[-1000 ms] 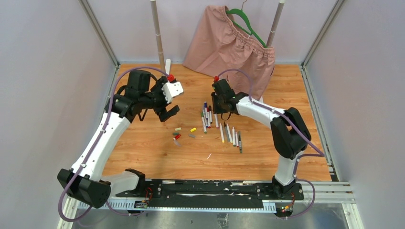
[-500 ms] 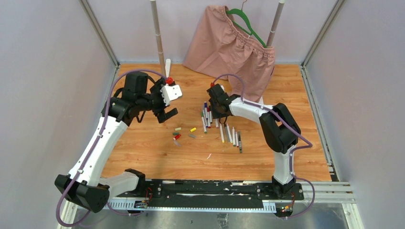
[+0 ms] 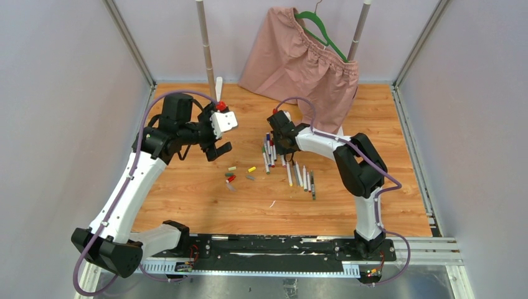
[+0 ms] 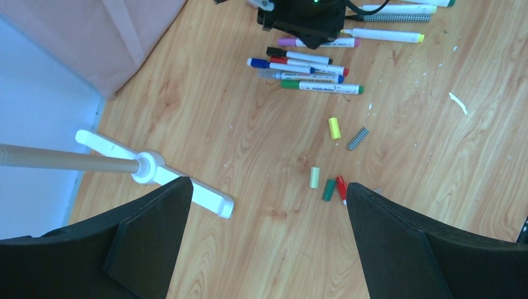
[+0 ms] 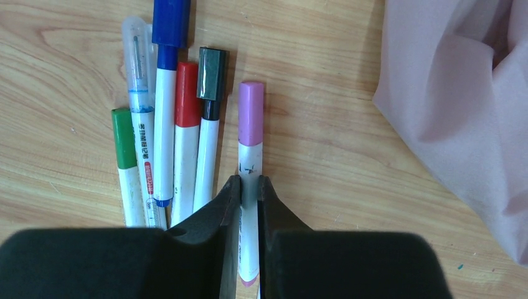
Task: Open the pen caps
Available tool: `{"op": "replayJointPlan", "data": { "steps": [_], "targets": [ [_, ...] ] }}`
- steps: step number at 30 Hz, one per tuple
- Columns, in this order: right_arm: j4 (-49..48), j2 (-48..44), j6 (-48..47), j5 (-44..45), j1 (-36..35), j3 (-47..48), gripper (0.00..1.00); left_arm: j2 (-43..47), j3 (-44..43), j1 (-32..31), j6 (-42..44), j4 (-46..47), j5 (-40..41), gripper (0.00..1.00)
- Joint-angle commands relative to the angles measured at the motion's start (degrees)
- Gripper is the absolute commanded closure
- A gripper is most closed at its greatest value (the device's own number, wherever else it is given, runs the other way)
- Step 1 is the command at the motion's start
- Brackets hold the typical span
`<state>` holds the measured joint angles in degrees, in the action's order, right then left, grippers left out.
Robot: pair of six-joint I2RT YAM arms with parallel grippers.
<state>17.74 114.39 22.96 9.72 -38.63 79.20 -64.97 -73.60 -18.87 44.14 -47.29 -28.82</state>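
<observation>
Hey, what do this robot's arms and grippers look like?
Both the left arm and right arm have white shells with black joints. A purple cable runs along each, with a red knob by the wrist. The left gripper and right gripper have black wedge-shaped fingers.

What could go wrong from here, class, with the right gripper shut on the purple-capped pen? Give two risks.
1. The right gripper pinches the purple-capped pen by its barrel, close beside the black-capped pen. Lifting may drag that neighbour along.
2. The left gripper hangs open, away from the pens. It would have to catch the short purple cap, and a misaligned pinch could slip off.
</observation>
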Motion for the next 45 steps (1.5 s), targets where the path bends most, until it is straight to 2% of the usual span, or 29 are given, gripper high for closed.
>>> {"op": "replayJointPlan", "data": {
  "steps": [1,6,9,11,17,19,25,35,39,45],
  "targets": [
    [2.3,-0.4,0.4,2.5,-0.8,0.6,1.0,0.8,-2.1,0.3,0.7,-0.3,-3.7,0.0],
    [2.4,-5.7,-0.3,-0.2,-0.5,1.1,1.0,0.6,-1.5,0.3,2.5,-0.4,-3.9,0.0],
    [2.4,-10.5,-0.7,-4.7,-0.5,0.5,1.0,2.4,0.5,0.2,8.3,-0.4,-3.8,0.0],
    [2.4,-14.7,-0.4,-8.4,-0.4,-1.0,1.0,4.3,2.7,0.2,15.5,-0.4,-2.5,0.0],
    [2.4,-22.8,0.2,-26.8,-0.5,-5.1,1.0,9.8,10.3,-1.2,43.2,-0.4,0.3,0.0],
    [2.3,-24.3,0.8,-33.9,-0.5,-5.6,1.0,10.6,12.1,-2.9,49.3,0.0,0.6,0.0],
    [1.0,-26.3,1.7,-49.1,-1.4,-5.6,1.0,8.6,11.7,-9.1,52.2,0.7,2.7,0.02],
    [-2.0,-23.2,3.8,-62.3,-4.1,-2.0,1.0,7.0,13.3,-14.4,57.0,0.5,6.5,0.12],
    [-2.2,-22.4,4.1,-64.3,-4.4,-1.1,1.0,6.2,13.8,-14.7,57.7,0.5,8.0,0.2],
    [-3.6,-21.7,5.6,-65.2,-4.5,0.4,1.0,5.7,14.6,-15.8,57.6,0.5,9.5,0.44]
  ]
}}
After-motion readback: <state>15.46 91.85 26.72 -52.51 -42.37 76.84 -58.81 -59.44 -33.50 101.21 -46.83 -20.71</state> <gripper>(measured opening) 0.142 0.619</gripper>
